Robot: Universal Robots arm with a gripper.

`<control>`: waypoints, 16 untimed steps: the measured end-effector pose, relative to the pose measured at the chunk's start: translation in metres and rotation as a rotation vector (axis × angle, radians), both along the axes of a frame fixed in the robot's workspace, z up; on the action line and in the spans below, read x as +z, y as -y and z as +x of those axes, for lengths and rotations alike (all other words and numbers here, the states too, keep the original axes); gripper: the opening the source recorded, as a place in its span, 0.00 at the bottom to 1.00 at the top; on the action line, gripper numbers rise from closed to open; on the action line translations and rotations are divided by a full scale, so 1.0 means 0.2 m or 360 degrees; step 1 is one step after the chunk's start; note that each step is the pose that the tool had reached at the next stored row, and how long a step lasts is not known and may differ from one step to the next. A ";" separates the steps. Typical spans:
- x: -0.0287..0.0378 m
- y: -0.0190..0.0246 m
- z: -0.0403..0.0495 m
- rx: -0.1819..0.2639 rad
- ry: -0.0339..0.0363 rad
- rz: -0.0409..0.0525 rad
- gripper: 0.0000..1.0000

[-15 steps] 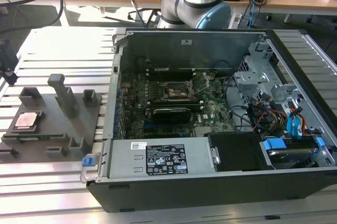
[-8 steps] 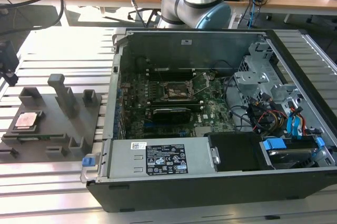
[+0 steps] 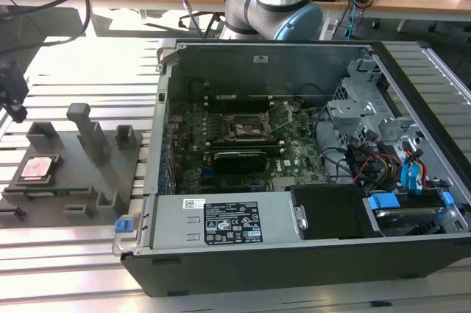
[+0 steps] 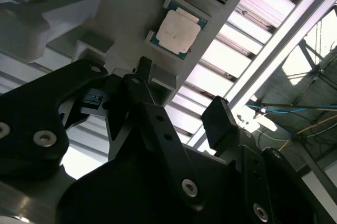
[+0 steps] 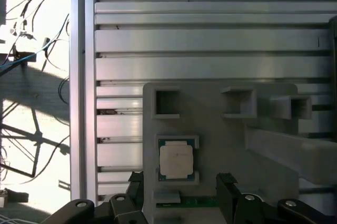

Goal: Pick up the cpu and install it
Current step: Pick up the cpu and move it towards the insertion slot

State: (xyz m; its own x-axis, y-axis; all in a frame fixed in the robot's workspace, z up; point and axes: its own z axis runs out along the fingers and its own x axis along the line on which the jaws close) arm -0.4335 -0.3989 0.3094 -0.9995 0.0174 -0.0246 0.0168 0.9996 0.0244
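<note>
Gaping empty claw near cpu

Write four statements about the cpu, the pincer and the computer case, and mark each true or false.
1. The cpu lies in a recess of the grey fixture. True.
2. The pincer is shut on the cpu. False: it is open, holds nothing and is above the cpu.
3. The computer case is open, with its motherboard showing. True.
4. The grey fixture stands inside the computer case. False: it lies outside it, at the exterior view's left.
</note>
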 end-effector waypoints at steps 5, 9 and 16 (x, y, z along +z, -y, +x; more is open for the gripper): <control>-0.016 0.000 0.000 0.0000 0.0000 0.0000 0.66; -0.026 0.000 0.000 0.0000 0.0000 0.0000 0.66; -0.042 0.000 0.000 0.0000 0.0000 0.0000 0.66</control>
